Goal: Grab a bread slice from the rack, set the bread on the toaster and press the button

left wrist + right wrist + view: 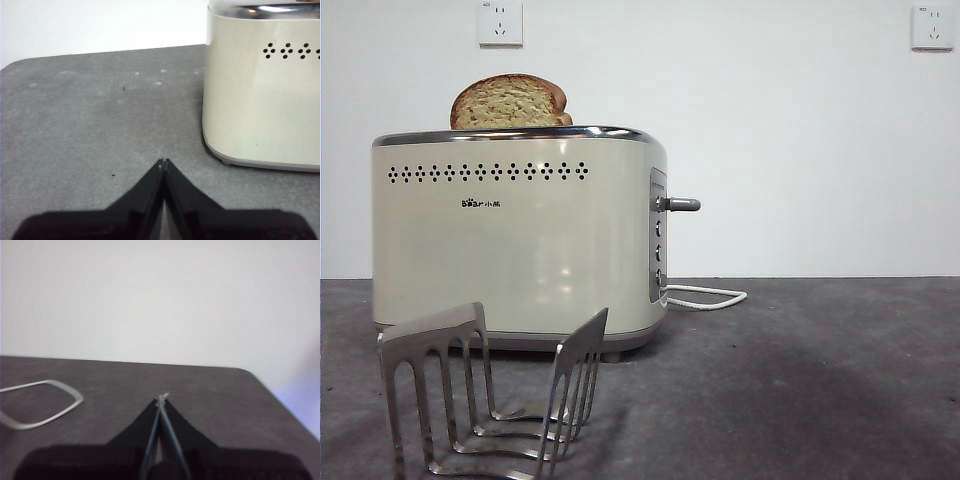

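Bread is what the scene turns on: the slice of bread [510, 102] stands upright in the top of the toaster [520, 240], its domed brown crust and speckled tan crumb rising above the chrome rim toward the toaster's left half as the front view shows it. On the grey end panel at the toaster's right side, the button [682, 204], a short grey lever knob, sticks out sideways near the upper part of the panel, with small round buttons in a column below it. A white cord [710, 297] loops on the table [820, 380] just beside that end of the toaster. Closer to the camera, in front of the toaster, the rack [485, 395] sits on the dark grey table with no slice between its shiny comb-like dividers. Neither arm shows in the front view. The left gripper [163, 161] hangs over bare table near a rounded corner of the toaster, not touching it, its two black jaws pressed together at the tips. The right gripper [162, 398] is over the table near the cord loop, well away from the toaster, jaws likewise pressed together. Two wall sockets [500, 22] sit high on the white wall behind.
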Available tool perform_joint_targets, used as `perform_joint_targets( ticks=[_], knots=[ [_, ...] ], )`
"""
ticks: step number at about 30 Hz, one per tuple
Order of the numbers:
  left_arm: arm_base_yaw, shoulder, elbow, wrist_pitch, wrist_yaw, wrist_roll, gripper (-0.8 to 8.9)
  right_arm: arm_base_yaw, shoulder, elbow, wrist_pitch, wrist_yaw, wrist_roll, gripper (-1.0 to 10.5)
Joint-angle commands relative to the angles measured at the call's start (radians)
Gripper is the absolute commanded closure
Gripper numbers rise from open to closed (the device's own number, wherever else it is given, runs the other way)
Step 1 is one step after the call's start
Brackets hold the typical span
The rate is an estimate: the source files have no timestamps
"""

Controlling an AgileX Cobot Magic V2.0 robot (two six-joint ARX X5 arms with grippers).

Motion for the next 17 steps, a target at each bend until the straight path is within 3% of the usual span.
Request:
perform_joint_targets(
  ticks=[1,17],
  knots=[
    [0.000,-0.002,-0.010,0.010,0.003,0.005,8.17,-0.001,-0.054,-0.099,0.044,-0.048,-0.028,9.5],
    [0.000,-0.002,-0.010,0.010,0.004,0.005,8.17,0.000,-0.242,-0.369,0.061,-0.055,-0.040,9.5]
  ],
)
